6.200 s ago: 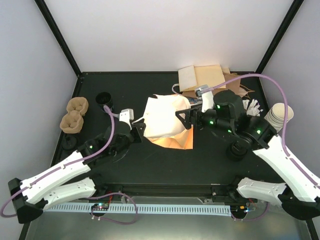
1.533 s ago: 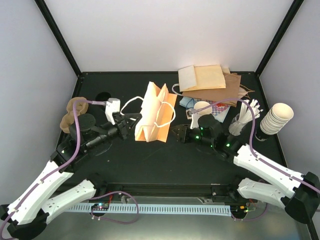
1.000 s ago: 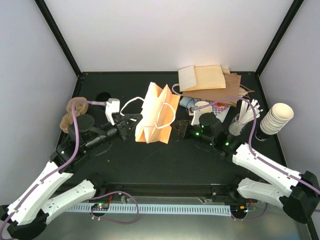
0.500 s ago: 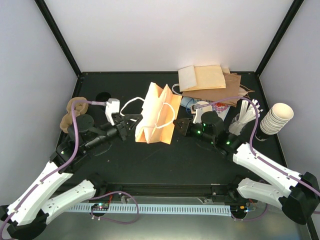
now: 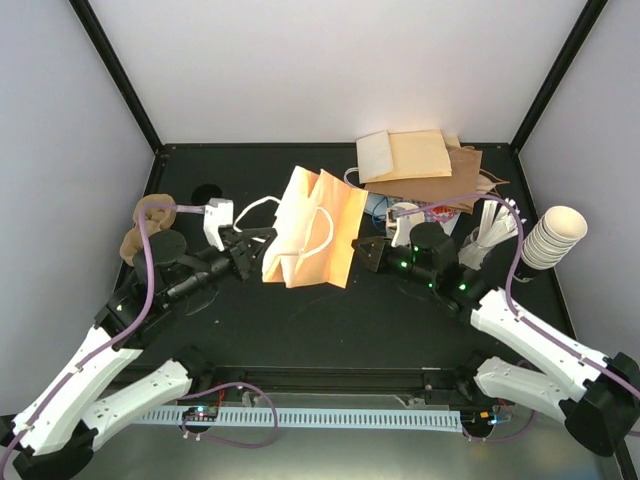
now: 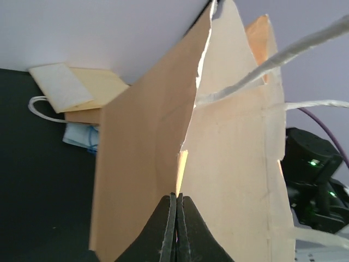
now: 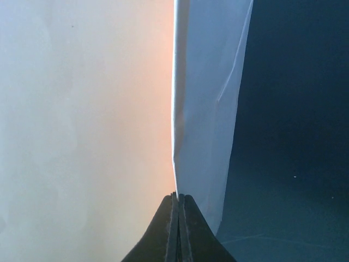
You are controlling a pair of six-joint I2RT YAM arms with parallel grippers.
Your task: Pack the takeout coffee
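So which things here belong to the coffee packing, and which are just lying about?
In use: paper bag; left jaws and right jaws, both shut on its edges; lidded coffee cup (cannot make it out).
Lying about: pulp tray, stacked cups, flat bags, white sticks.

A brown pulp two-cup tray lies well to the left of the left gripper [image 5: 260, 252]. Beyond the right gripper [image 5: 362, 247] sits a pile of flat paper bags [image 5: 420, 160]. To that gripper's right stand a bundle of white straws [image 5: 490, 225] and a stack of lidless cream cups [image 5: 555, 236].
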